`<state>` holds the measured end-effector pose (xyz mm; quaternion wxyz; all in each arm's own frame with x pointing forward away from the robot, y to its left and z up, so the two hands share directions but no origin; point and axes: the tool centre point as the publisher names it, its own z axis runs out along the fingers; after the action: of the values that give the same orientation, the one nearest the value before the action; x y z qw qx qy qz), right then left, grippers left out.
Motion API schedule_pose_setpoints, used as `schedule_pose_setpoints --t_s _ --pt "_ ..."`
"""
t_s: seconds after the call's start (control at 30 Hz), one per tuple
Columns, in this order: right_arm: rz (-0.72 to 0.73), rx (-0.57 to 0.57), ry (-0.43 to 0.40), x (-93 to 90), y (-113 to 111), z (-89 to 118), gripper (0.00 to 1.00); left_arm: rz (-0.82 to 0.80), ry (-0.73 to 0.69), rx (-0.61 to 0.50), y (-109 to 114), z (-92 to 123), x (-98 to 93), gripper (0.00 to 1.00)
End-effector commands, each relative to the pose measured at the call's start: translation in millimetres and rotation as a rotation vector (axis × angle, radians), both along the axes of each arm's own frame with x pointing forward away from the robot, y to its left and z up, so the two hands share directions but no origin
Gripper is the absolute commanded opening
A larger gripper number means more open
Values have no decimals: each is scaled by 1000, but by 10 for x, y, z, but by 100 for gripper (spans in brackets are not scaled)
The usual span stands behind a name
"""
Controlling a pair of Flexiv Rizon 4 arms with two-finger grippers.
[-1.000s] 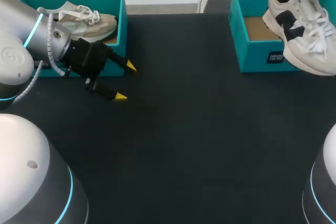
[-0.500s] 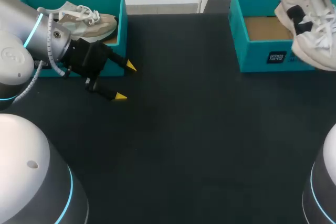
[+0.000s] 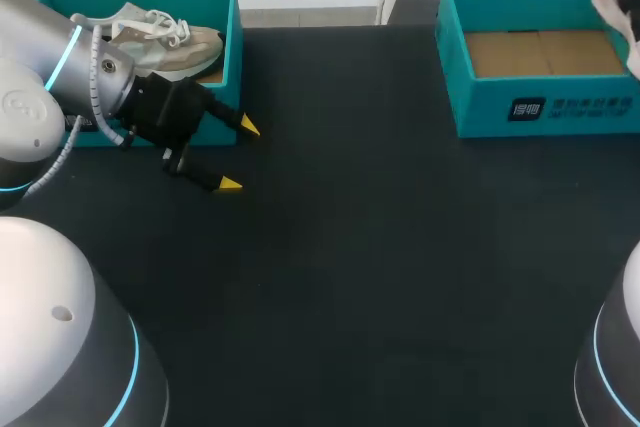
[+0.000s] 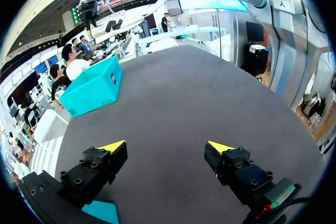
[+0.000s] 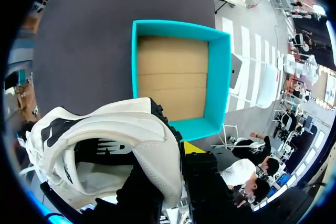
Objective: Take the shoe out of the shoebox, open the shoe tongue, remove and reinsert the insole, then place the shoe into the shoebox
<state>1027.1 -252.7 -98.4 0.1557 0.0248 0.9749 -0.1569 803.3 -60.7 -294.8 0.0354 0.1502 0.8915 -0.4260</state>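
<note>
A white shoe (image 3: 624,2) with black markings hangs at the far right edge of the head view, mostly cut off. My right gripper (image 5: 181,157) is shut on its heel collar, and the shoe (image 5: 105,135) hangs high above the table. Below it stands the teal right shoebox (image 5: 220,77), holding only its brown cardboard floor; the shoebox (image 3: 560,107) sits at the back right of the table. My left gripper (image 3: 238,155) stands open with nothing between its fingers, well above the table beside the left box. From the left wrist I see the lifted shoe (image 4: 113,24) above the right shoebox (image 4: 94,85).
A second teal shoebox (image 3: 232,27) at the back left holds a beige shoe (image 3: 165,39) with white laces. My left arm lies across that box's front. The dark tabletop (image 3: 380,247) stretches between the two boxes.
My right gripper has carried the white shoe to the right, off the right box and nearly out of the head view. The left arm has not moved.
</note>
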Motion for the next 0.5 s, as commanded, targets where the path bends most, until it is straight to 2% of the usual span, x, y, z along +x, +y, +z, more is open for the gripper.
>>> schedule_pose_setpoints --t_s 0.03,0.13,0.5 --pt "0 38 8 169 -223 -63 0 -1 0 3 1 1 1 100" --pt "3 28 7 237 -303 -78 0 -1 0 3 1 1 1 100" --pt "3 28 7 237 -303 -78 0 -1 0 3 1 1 1 100"
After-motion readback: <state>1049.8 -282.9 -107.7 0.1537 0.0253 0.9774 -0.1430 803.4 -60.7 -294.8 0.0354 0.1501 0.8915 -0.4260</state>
